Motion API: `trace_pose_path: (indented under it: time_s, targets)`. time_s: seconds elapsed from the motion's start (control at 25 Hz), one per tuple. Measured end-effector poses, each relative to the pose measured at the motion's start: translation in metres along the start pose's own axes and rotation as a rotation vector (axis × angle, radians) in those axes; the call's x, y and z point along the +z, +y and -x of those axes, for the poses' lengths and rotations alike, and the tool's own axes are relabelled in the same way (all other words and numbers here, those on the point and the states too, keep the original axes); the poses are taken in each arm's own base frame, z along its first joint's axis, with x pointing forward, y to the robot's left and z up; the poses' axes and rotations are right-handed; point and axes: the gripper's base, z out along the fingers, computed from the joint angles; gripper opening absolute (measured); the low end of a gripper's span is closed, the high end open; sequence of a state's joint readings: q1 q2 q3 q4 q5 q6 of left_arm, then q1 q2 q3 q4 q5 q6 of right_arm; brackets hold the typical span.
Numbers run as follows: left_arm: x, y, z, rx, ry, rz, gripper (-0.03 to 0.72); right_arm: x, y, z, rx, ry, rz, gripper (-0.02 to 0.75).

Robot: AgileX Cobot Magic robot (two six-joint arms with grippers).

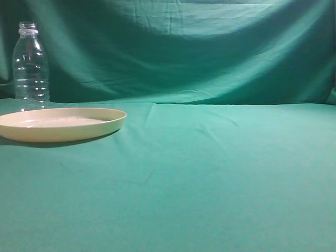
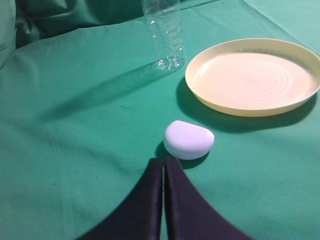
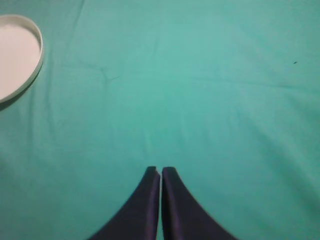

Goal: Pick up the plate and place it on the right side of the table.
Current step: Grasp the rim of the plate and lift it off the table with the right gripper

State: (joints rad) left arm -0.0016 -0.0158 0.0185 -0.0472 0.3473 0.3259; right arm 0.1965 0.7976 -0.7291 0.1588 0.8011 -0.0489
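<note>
The pale cream-yellow plate (image 1: 60, 124) lies flat on the teal-green table (image 1: 210, 173) at the far left. It also shows in the left wrist view (image 2: 252, 75) at the upper right and in the right wrist view (image 3: 17, 55) at the upper left edge. My left gripper (image 2: 163, 161) is shut and empty, above the cloth, short of the plate. My right gripper (image 3: 160, 171) is shut and empty over bare cloth, well to the right of the plate. Neither gripper shows in the exterior view.
A clear plastic bottle (image 1: 30, 65) stands upright just behind the plate; it also shows in the left wrist view (image 2: 164, 32). A small white rounded case (image 2: 188, 139) lies on the cloth just ahead of my left gripper. A green backdrop (image 1: 184, 47) hangs behind the table.
</note>
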Motion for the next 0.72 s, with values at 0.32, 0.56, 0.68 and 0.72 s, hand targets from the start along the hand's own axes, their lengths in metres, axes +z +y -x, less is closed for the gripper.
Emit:
trace_pose_path:
  time_s: [0.32,0.56,0.68,0.72]
  targets:
    - [0.0,0.0,0.0,0.0,0.0,0.0,0.0,0.053,0.03,0.043,-0.044,0.242,0.154,0.0]
    - [0.0,0.0,0.0,0.0,0.0,0.0,0.0,0.106,0.094,0.068,-0.217,0.359,0.213,0.0]
    - [0.0,0.0,0.0,0.0,0.0,0.0,0.0,0.135,0.13,0.078,-0.306,0.387,0.244,0.0]
    - [0.0,0.0,0.0,0.0,0.0,0.0,0.0,0.145,0.142,0.08,-0.328,0.394,0.254,0.0]
